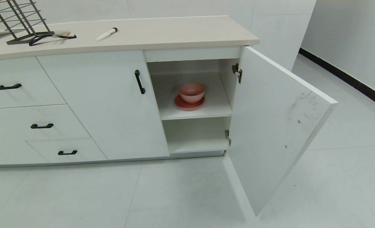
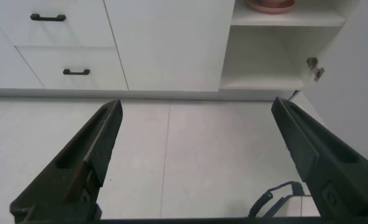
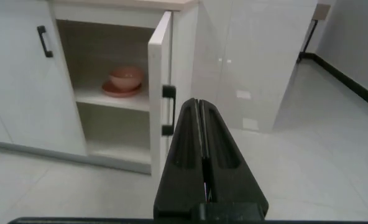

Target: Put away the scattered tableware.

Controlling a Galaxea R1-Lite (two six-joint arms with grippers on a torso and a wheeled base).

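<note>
Resting on plate (image 1: 187, 106), pink bowl (image 1: 191, 91); left tool (image 2: 196, 107) wide, right tool (image 3: 199, 104) closed, both empty.

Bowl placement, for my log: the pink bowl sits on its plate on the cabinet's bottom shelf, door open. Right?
Wrong shelf. The head view shows the bowl on its plate on the upper shelf, not the bottom one; the door is open.

A white cabinet (image 1: 105, 104) under a pale beige worktop (image 1: 174, 31) stands on a light grey tiled floor (image 1: 79, 196). Three drawers (image 1: 22, 95) with black handles sit at its left end, and its right-hand door (image 1: 269, 126) hangs wide open. The walls (image 1: 269, 19) are white, with a black skirting (image 1: 348, 79) along the right one.
</note>
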